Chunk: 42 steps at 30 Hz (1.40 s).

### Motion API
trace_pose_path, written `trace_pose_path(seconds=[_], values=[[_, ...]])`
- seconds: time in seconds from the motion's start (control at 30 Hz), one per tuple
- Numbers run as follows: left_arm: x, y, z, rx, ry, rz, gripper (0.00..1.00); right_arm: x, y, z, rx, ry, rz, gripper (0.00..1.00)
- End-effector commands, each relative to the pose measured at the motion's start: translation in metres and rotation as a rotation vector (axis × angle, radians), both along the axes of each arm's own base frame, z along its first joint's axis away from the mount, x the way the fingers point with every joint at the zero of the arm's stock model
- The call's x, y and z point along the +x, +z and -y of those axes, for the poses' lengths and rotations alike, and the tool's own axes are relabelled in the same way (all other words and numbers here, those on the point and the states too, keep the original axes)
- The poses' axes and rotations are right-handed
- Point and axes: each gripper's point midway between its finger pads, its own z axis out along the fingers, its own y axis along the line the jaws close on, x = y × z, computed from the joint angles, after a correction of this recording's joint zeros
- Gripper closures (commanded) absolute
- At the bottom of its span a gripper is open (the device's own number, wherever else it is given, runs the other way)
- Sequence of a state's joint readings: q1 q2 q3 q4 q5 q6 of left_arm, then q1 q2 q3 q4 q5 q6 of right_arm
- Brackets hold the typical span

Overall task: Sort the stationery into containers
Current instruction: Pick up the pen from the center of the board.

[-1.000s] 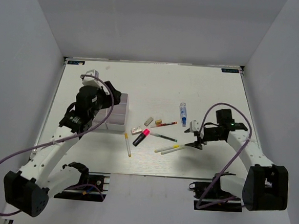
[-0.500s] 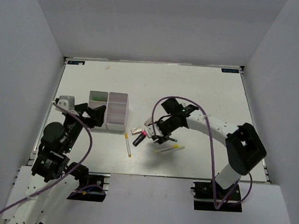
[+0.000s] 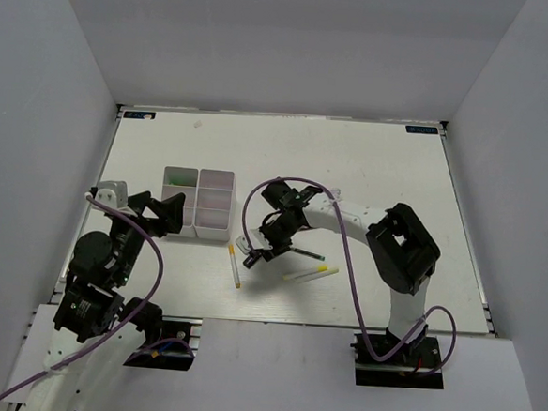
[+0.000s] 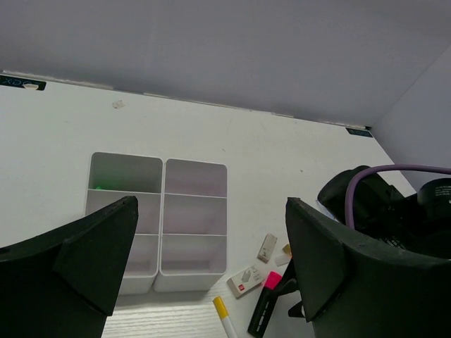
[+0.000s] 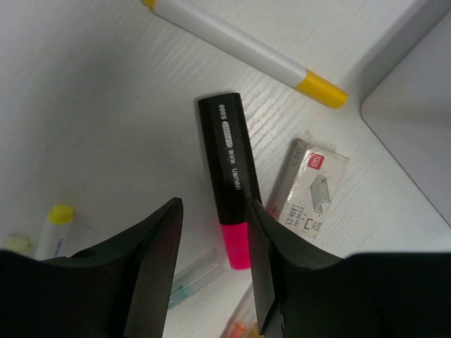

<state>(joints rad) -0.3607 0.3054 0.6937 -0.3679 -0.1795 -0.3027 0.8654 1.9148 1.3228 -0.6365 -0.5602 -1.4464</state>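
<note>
Pink-ended black highlighter lies on the table right of the compartment tray, its long axis running between the right hand's parted fingers, not yet clamped; the left hand, spread wide, is farther off.

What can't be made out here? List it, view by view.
Top external: the right gripper covers the pink highlighter; contact cannot be told.
Left wrist: a green item in the tray's back-left compartment, mostly behind a divider, too small to name.
Right wrist: yellow-tipped pens bottom left, cut off by a finger.
Right wrist: staples box print, too small.
</note>
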Motion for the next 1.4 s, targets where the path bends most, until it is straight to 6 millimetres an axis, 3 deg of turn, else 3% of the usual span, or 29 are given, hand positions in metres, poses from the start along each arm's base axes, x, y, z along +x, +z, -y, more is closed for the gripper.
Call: trace_pose_path(seconds=[0.0, 0.33, 0.73, 0.97, 1.37], values=[[-0.003, -0.003, -0.003, 0.011, 0.007, 0.001, 0.04, 0.009, 0.009, -0.009, -0.001, 0.000, 0.030, 0.52], [-0.004, -0.001, -0.004, 0.009, 0.007, 0.010, 0.04, 0.016, -0.006, -0.018, -0.047, 0.000, 0.021, 0.49], [-0.007, 0.001, -0.003, 0.006, -0.002, 0.019, 0.04, 0.013, -0.024, -0.007, -0.119, 0.014, -0.001, 0.50], [-0.008, 0.003, -0.004, 0.003, -0.002, 0.028, 0.04, 0.014, -0.025, -0.009, -0.119, 0.009, 0.009, 0.52], [-0.013, 0.007, -0.007, -0.007, 0.007, 0.058, 0.04, -0.007, -0.043, 0.036, -0.360, 0.068, -0.086, 0.54]])
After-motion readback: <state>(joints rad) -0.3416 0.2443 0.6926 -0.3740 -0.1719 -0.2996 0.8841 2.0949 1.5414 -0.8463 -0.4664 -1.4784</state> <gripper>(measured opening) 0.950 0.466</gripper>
